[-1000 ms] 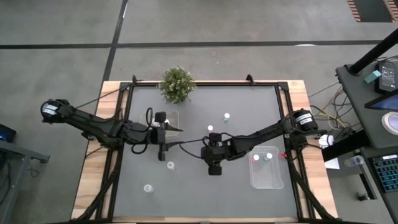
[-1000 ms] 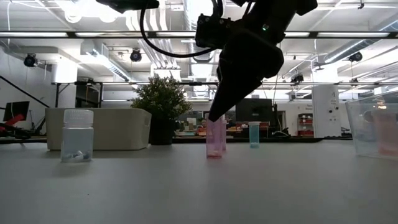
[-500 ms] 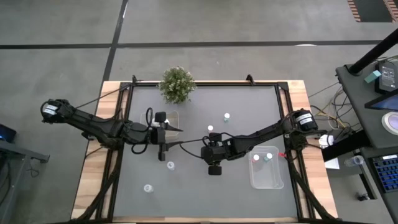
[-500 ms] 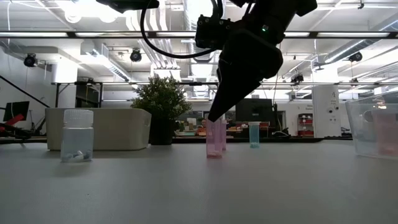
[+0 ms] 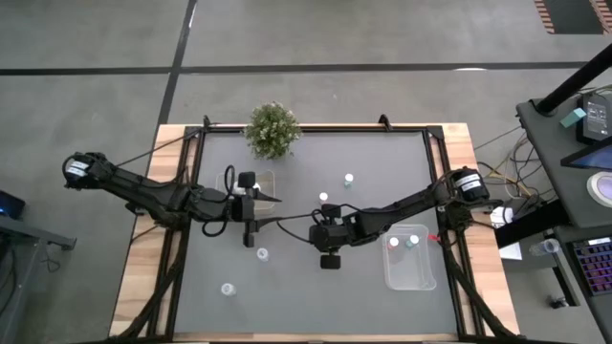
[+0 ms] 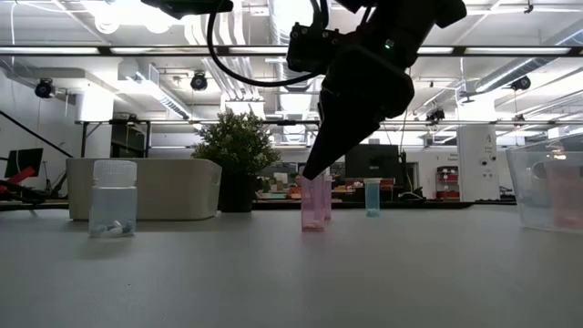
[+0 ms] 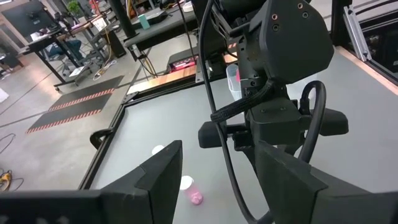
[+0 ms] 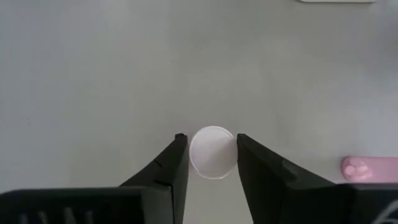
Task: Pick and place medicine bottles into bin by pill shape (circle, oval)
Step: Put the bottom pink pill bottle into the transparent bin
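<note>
The pink bottle (image 6: 313, 202) stands upright on the grey bench (image 5: 306, 287) near its middle, its white cap (image 8: 213, 152) seen from straight above in the right wrist view; the right claw (image 8: 211, 158) straddles that cap, one dark finger (image 8: 169, 168) on each side and just beside it, the jaws narrowed around the bottle, though whether they press it I cannot tell; in the low view the claw's tip meets the top of the pink bottle. Beyond the pink bottle, toward the potted plant (image 5: 273, 129), two more white-capped bottles (image 5: 348, 179) stand near each other; a teal-tinted one (image 6: 372, 197) shows behind the pink bottle in the low view. On the left arm's side of the pink bottle a clear bottle with a white cap (image 5: 262, 253) stands alone, and another (image 5: 228, 289) stands farther toward the bench's near edge. On the right arm's side of the pink bottle a clear bin (image 5: 409, 272) holds two bottles, one pink-marked (image 5: 393, 243) and one green-marked (image 5: 413, 241). The left claw (image 5: 252, 229) hangs above the bench between the plant and the lone clear bottle, its fingers (image 7: 158, 177) spread apart and holding nothing; a cream bin (image 5: 268, 179) lies just beside it, toward the plant.
</note>
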`<action>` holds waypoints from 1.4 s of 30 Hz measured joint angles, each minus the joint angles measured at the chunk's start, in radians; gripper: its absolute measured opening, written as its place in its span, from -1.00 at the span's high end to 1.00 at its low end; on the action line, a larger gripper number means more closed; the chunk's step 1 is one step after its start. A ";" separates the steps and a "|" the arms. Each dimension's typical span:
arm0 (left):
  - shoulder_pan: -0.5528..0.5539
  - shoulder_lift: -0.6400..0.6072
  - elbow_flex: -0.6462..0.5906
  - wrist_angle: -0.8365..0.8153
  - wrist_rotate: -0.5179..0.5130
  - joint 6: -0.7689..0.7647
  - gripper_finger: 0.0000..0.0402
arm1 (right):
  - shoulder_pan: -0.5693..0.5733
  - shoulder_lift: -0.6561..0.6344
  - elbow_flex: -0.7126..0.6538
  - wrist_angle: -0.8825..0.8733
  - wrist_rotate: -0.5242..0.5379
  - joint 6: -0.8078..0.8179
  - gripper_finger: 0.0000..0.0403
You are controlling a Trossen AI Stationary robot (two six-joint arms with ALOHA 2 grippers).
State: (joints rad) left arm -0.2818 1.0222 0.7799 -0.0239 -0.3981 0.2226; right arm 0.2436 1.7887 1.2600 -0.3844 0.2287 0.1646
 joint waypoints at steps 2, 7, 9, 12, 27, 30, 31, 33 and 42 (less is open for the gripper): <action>0.000 0.000 0.000 0.000 0.000 0.000 0.09 | 0.000 0.000 -0.003 0.002 0.000 0.000 0.47; 0.000 0.000 0.000 0.000 0.000 0.000 0.09 | 0.000 0.000 -0.004 0.003 0.000 0.000 0.46; 0.000 0.000 0.000 0.000 0.000 0.000 0.09 | 0.000 -0.001 -0.004 0.002 0.000 -0.001 0.46; 0.000 0.000 0.000 0.000 0.000 0.000 0.09 | 0.000 -0.004 -0.002 -0.005 0.000 -0.001 0.46; 0.000 0.000 0.000 0.001 0.000 -0.001 0.09 | 0.029 -0.155 0.025 -0.234 -0.001 0.039 0.45; 0.000 0.000 0.000 0.001 0.000 -0.001 0.09 | 0.058 -0.219 0.025 -0.332 -0.001 0.115 0.45; 0.000 0.000 0.000 0.001 0.000 -0.002 0.09 | 0.071 -0.241 0.025 -0.364 -0.001 0.147 0.45; 0.000 0.000 0.000 0.001 0.000 -0.005 0.09 | 0.103 -0.288 0.025 -0.428 0.007 0.220 0.45; 0.000 0.000 0.000 0.003 0.000 -0.007 0.09 | 0.296 -0.522 -0.048 -0.556 0.095 0.552 0.45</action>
State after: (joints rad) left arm -0.2821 1.0225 0.7795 -0.0210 -0.3977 0.2157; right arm 0.5397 1.2671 1.2119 -0.9403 0.3239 0.7171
